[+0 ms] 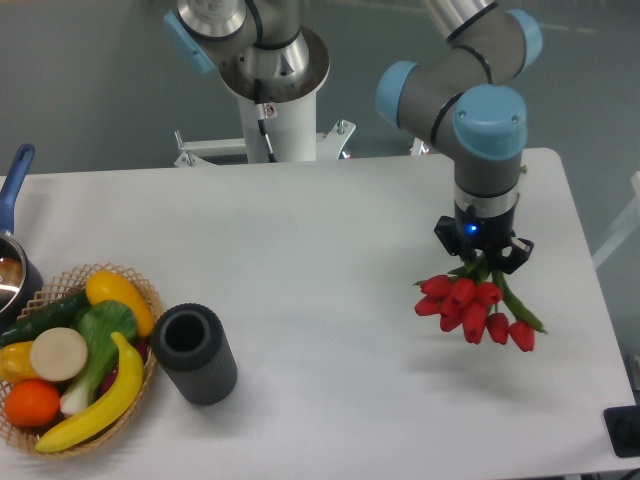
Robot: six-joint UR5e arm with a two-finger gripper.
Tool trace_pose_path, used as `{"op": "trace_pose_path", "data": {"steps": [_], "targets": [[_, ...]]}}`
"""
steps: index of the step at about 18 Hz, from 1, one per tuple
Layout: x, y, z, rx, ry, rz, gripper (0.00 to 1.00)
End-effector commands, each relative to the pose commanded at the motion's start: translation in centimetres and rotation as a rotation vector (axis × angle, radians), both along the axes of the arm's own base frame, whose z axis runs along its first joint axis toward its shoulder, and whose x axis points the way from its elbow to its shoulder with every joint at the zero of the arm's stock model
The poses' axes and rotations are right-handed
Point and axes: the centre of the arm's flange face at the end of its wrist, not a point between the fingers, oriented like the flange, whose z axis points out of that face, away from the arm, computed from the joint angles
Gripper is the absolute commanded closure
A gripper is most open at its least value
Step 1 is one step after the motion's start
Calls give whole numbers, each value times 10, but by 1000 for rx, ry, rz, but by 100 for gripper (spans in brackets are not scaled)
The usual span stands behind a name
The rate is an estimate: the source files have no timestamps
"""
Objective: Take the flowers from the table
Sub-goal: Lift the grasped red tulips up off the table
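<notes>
— Which way do your flowers (475,307) point?
— Red heads down toward you and the table (330,260), green stems running up into the gripper (483,262).
— Where are they?
— Right side, hanging just under the claw, seemingly off the surface.
— And your claw?
— Closed around the stems.

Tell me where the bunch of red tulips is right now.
The bunch of red tulips with green stems is on the camera view's right side, gripped at its stems by the black two-finger gripper above the white table, far from the wicker basket.
</notes>
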Motion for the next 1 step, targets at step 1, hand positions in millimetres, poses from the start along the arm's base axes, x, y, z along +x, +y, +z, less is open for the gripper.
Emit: {"op": "trace_pose_path", "data": {"steps": [1], "targets": [[-2,0,3,-3,-6,2,93]]}}
